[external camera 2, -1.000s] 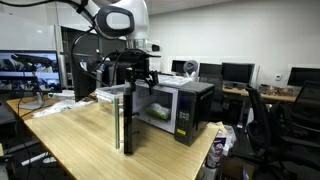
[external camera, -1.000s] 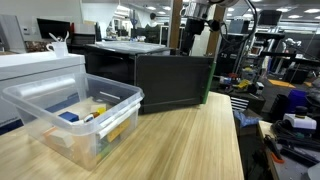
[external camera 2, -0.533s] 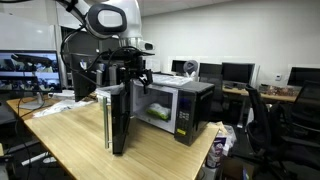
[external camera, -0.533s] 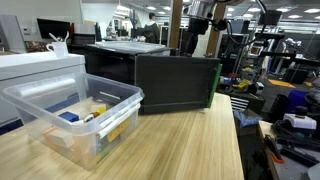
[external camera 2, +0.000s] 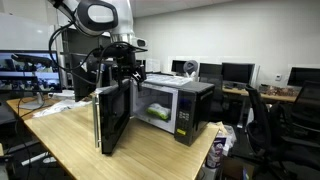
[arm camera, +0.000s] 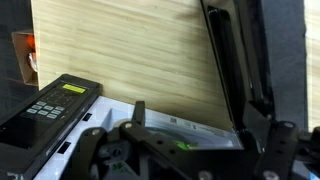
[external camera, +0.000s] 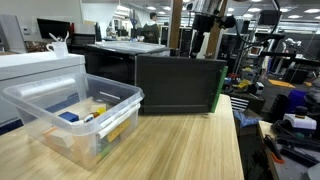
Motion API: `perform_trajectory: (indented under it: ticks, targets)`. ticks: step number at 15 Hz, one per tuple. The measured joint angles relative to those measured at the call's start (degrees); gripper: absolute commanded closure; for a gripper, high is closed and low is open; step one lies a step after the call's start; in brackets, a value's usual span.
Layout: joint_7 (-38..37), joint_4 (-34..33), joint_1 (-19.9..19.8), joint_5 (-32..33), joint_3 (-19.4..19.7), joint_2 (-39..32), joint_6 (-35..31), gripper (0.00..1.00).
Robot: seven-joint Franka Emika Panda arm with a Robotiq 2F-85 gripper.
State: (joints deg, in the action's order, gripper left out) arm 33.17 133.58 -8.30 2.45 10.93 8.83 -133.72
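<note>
A black microwave [external camera 2: 188, 104] stands on the wooden table [external camera 2: 70, 135] with its door [external camera 2: 110, 120] swung wide open. In an exterior view the door [external camera: 178, 82] shows as a dark panel. My gripper [external camera 2: 124, 78] hangs open at the door's top edge, seen also from the other side [external camera: 205, 44]. In the wrist view my gripper [arm camera: 205, 125] holds nothing; the door [arm camera: 235, 60] runs down beside the right finger [arm camera: 272, 132], and the keypad [arm camera: 48, 102] lies at the left. A green-and-white packet [external camera 2: 155, 113] sits in the cavity.
A clear plastic bin [external camera: 70, 115] with several small items stands on the table [external camera: 190, 145] beside a white box [external camera: 40, 65]. Monitors [external camera 2: 235, 72] and office chairs [external camera 2: 265, 125] lie beyond the table's far edge. A bag [external camera 2: 217, 150] hangs by the table corner.
The microwave door has swung further open, and my gripper has moved along with its top edge. The jaws have stayed open.
</note>
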Motion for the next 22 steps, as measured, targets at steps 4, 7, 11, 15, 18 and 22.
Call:
perform_trajectory:
  ticks: [4,7,11,15,18,22]
  targets:
    - [0.0,3.1,1.0,1.9,-0.4,3.8,0.0,0.0]
    - [0.0,4.7,1.6,2.5,-0.6,5.7,0.0,0.0]
    - [0.0,6.0,2.5,2.5,-0.6,6.9,0.0,0.0]
    - [0.0,6.5,3.4,2.5,-0.8,7.0,0.4,0.0]
    - [0.0,6.8,3.8,2.7,-1.3,7.0,0.4,0.0]
    - [0.0,7.1,4.6,5.1,-2.8,7.0,0.4,0.0]
